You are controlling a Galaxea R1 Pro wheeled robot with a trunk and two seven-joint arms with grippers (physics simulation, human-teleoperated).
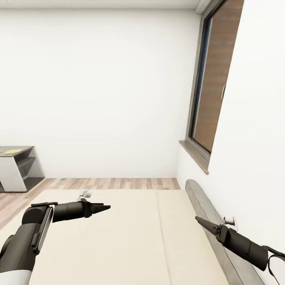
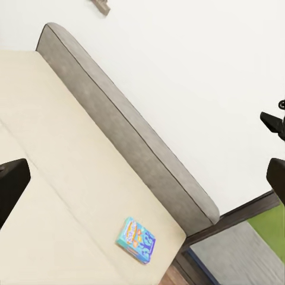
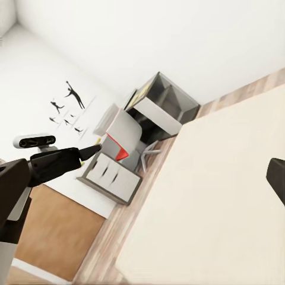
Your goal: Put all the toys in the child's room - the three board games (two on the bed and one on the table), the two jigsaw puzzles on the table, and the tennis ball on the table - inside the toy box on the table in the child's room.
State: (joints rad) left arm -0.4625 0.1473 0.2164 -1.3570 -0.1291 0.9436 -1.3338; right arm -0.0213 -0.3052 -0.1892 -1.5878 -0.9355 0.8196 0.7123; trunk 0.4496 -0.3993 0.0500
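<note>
A small blue board game (image 2: 136,239) lies flat on the cream bed (image 1: 118,237), near the grey headboard (image 2: 119,130) at a corner of the mattress. My left gripper (image 1: 107,207) hovers over the bed's left half. Its fingers (image 2: 12,187) stand wide apart with nothing between them. Close to the headboard (image 1: 206,213), my right gripper (image 1: 197,219) is also open and empty. The table (image 1: 18,158) stands far off at the left wall with a flat yellow thing (image 1: 12,151) on it, too small to name. The toy box, jigsaw puzzles and tennis ball can't be made out for sure.
A window (image 1: 211,87) with a wooden sill is set in the right wall above the headboard. Wood plank floor (image 1: 118,183) runs between the bed and the far white wall. White drawers (image 3: 110,172) and a red chair (image 3: 120,153) stand by the desk under black silhouette prints (image 3: 68,107).
</note>
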